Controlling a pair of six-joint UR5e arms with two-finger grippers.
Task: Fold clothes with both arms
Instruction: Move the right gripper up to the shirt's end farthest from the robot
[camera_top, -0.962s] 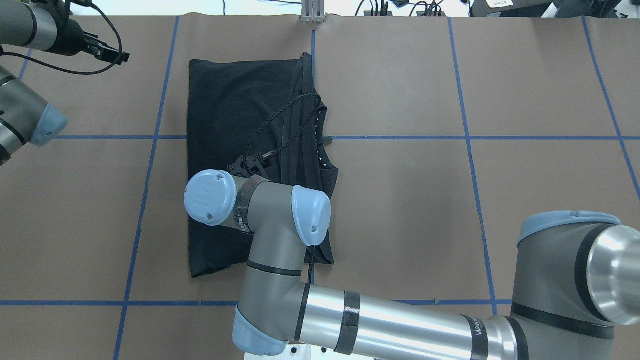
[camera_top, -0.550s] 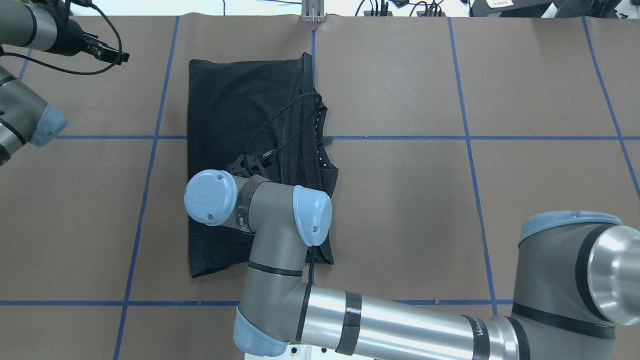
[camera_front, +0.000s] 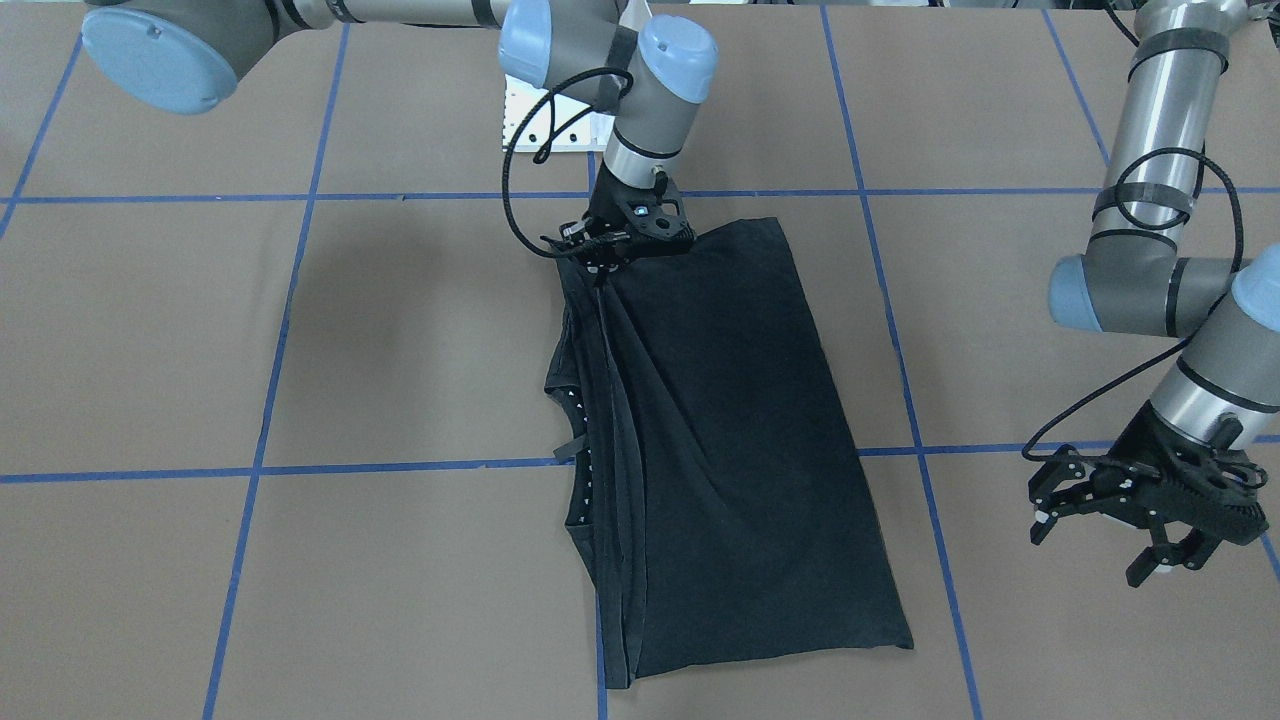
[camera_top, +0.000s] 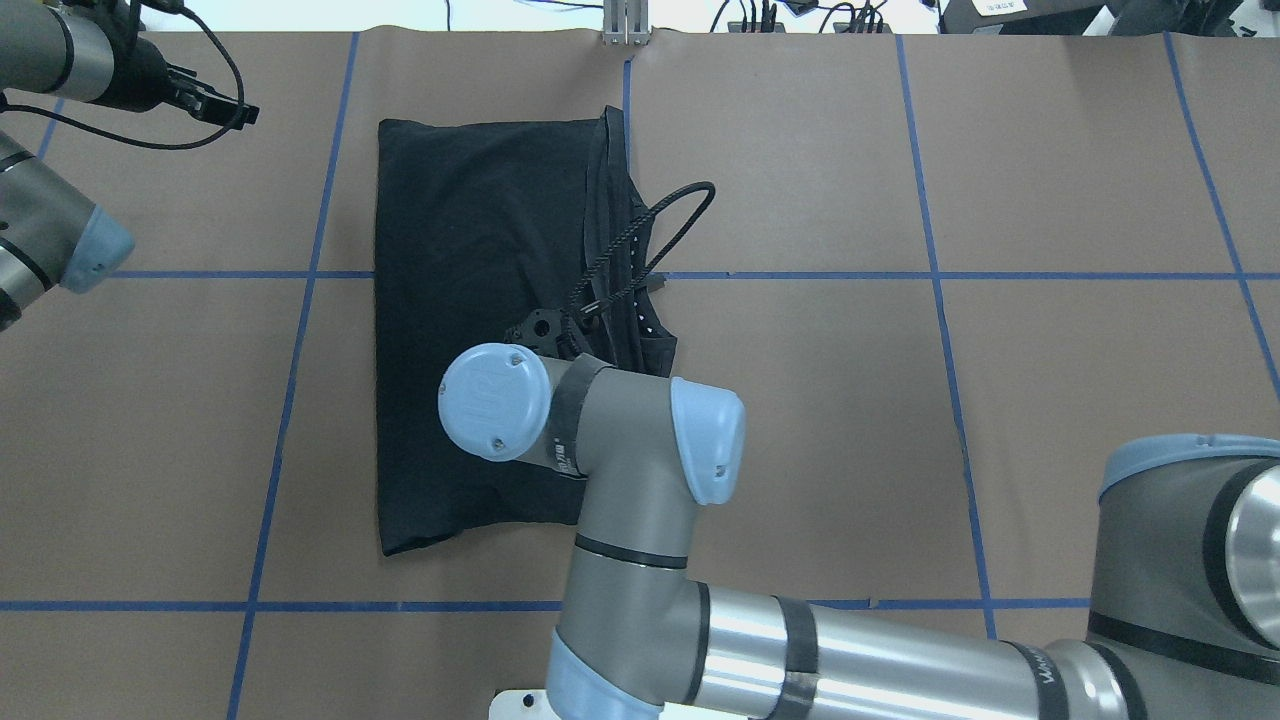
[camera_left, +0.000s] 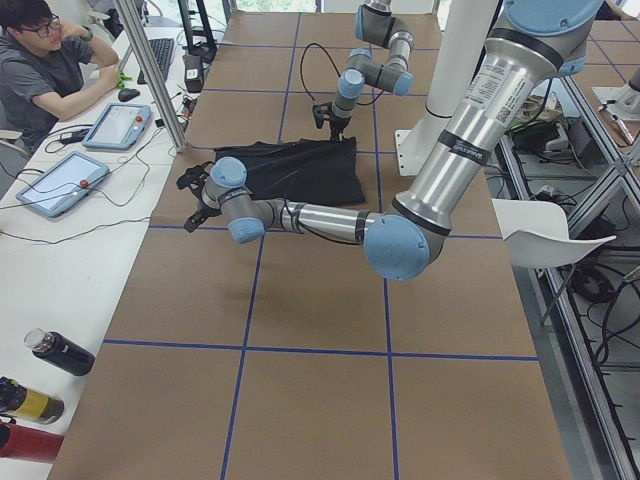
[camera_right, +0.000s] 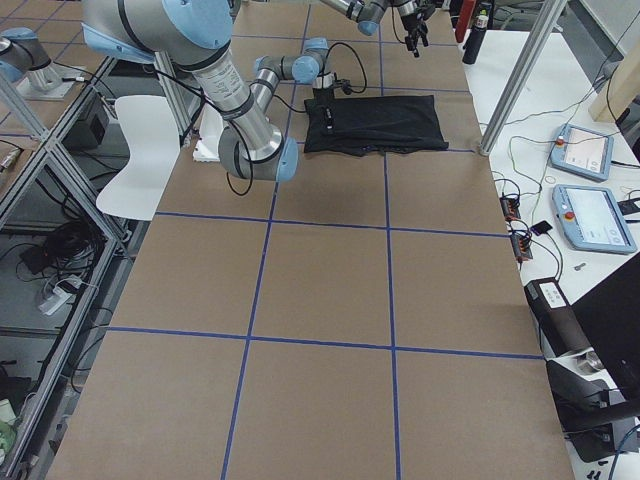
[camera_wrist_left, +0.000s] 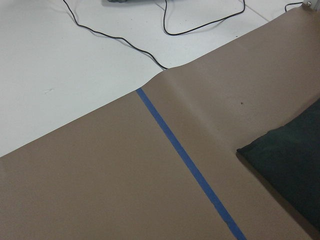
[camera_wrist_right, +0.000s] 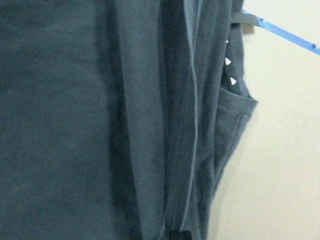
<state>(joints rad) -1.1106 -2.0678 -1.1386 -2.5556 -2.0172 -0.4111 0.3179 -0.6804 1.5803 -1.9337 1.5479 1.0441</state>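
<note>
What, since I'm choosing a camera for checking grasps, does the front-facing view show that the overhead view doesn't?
Front-facing only: the right gripper pinching the T-shirt's edge. Overhead only: the table's far edge with cables; there the right arm's wrist hides its gripper. Both: the folded T-shirt, blue tape lines, and the left gripper off the cloth.

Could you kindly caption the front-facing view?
Right pincer grips an edge of the folded black T-shirt; left pincer hovers aside.

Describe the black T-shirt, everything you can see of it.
The black T-shirt is soft cloth, folded lengthwise into a long panel lying flat on the brown table, no print showing. Layered edges and a collar with small white marks run along one side. The right gripper seems to pinch its robot-side corner, pleats fanning out.
</note>
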